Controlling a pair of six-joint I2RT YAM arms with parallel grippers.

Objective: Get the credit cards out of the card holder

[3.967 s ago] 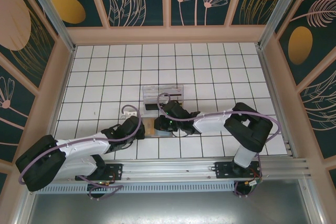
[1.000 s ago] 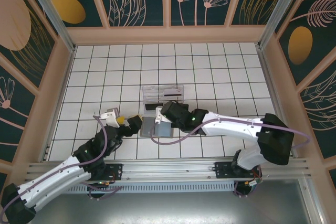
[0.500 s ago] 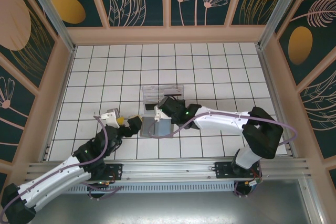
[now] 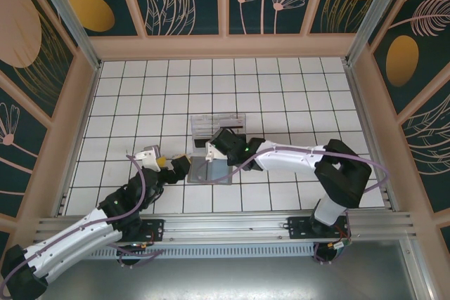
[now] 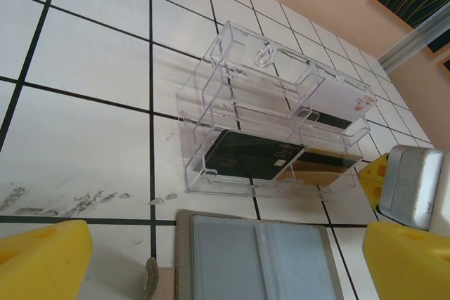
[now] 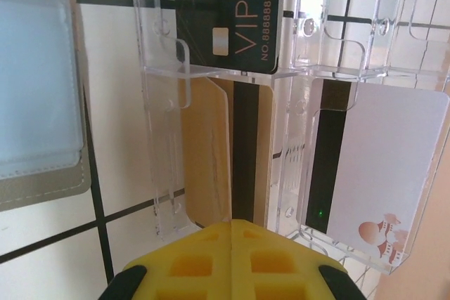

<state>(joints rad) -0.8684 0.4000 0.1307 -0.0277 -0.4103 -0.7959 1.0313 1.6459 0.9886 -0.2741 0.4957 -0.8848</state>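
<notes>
The right gripper, fingers closed, is now sitting at the tan card inside the clear tray, upper centre, having moved off the card holder lying open just below; the left gripper is now waiting wide open. Three credit cards are resting in the tray, so extraction is likely nearing completion

The card holder — near part cut off by the bottom edge.
</notes>
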